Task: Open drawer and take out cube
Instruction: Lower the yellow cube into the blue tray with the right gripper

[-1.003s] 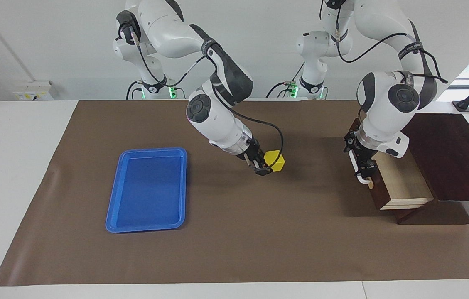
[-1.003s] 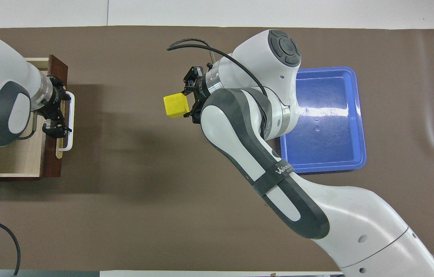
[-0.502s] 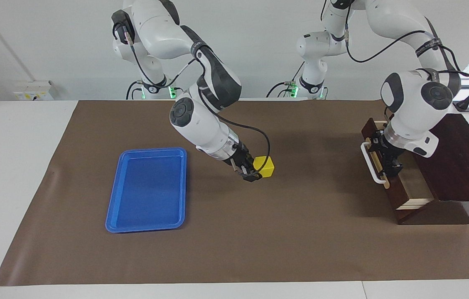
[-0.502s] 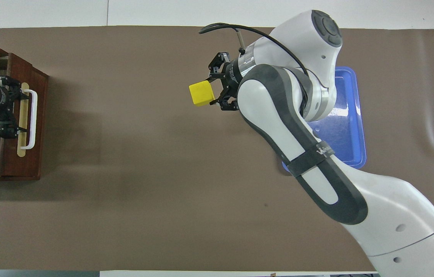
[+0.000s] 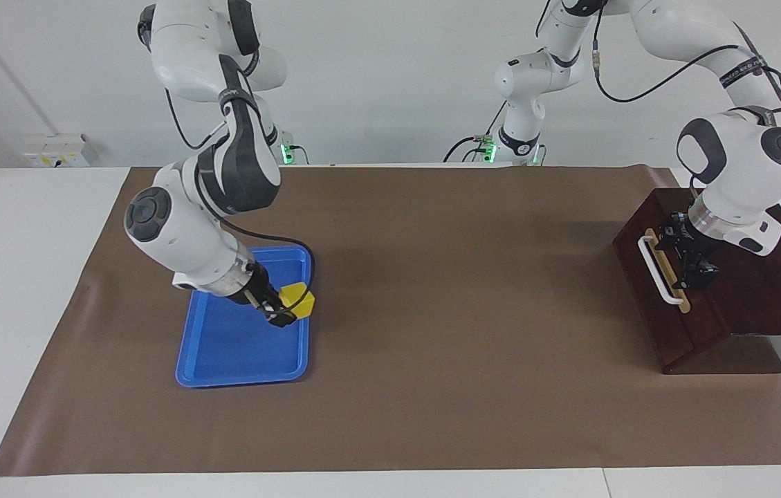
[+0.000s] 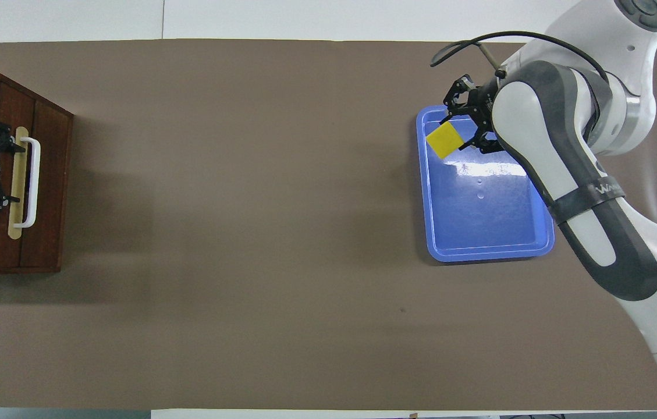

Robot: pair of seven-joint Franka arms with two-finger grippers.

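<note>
Yellow cube [image 5: 299,301], clamped in the right claw [image 5: 284,311], has travelled from mid-bench to over the blue tray [image 5: 205,357]; the drawer [image 5: 667,294] is now shut, left claw [image 5: 696,271] spread by its handle [image 5: 660,269].

On the counter [image 5: 30,277] a mat [image 5: 432,387] carries the drawer [image 5: 674,304], shut in its box [image 5: 764,290] at the left arm's end with the left gripper [image 5: 698,277] at its handle [image 5: 660,271], and a tray [image 5: 238,360] at the right arm's end, over which the right gripper [image 5: 286,311] holds the cube [image 5: 299,301].
</note>
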